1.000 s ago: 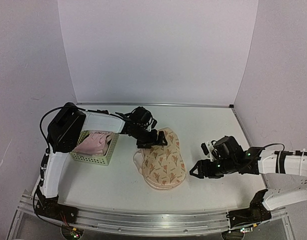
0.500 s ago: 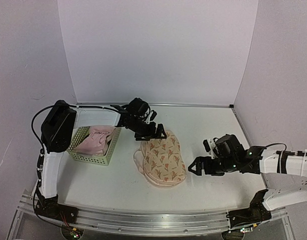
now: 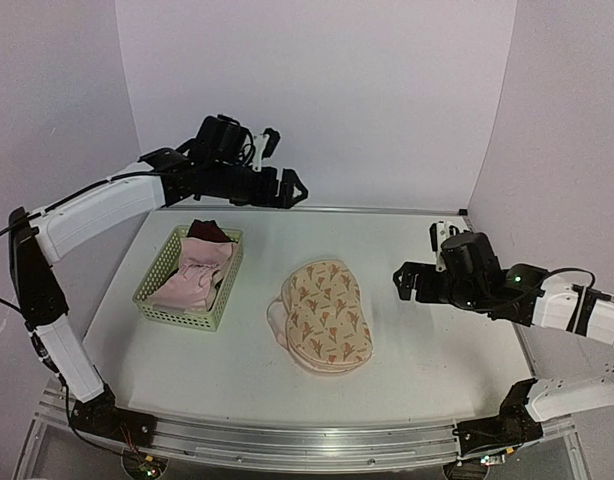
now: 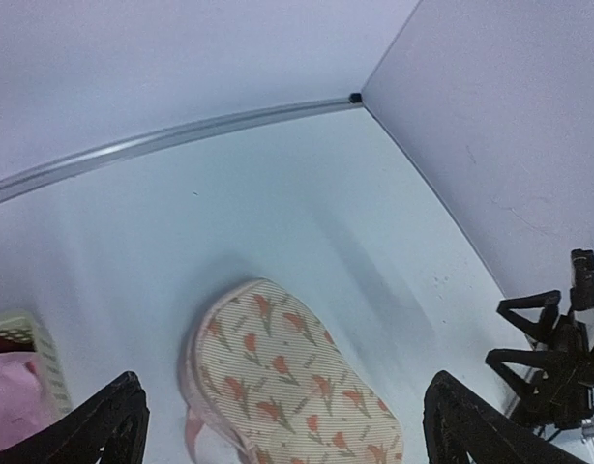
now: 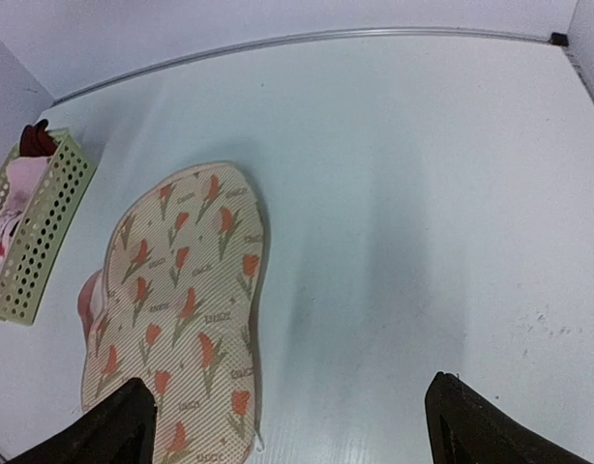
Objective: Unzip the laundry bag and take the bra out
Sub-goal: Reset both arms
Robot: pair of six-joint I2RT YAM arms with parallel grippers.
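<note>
Flat at mid-table: the laundry bag (image 3: 325,315), lobes stacked, long axis from 12 to 6 o'clock, by the look of it not yet unzipped. At its 9 o'clock edge, a sliver of pink (image 3: 277,322): edging or contents, cannot tell which. No zip pull clearly made out in any view. Possibly a small tab (image 5: 257,443) at the near rim, too small to be sure.

At 3 o'clock of the bag, well apart and well above the table: the right fingers (image 5: 471,425), spread wide, holding nothing. At 11 o'clock, high up by the back wall: the left fingers (image 4: 108,430), likewise spread wide and empty. At 9 o'clock, well apart: a green basket (image 3: 177,312) with pink cloth (image 3: 197,275) inside, no part of this job.

Likely step in hand: both hands rising away from the bag.

To do it well:
- Find the pull first, through a wrist view, before descending.
- Pin 1 lobe with 1 set of fingers just beside the zip's closed end, pressing down on the fabric.
- Bring the other set in low and square to the pull.
- Close on the tab alone, not on the layers beneath.
- Draw along the curved rim, following the arc instead of tugging straight.
- Keep the pull gentle: a soft pouch, probably apt to slide or bunch on the smooth table.
- Reach for the bra only once the mouth gapes wide.
</note>
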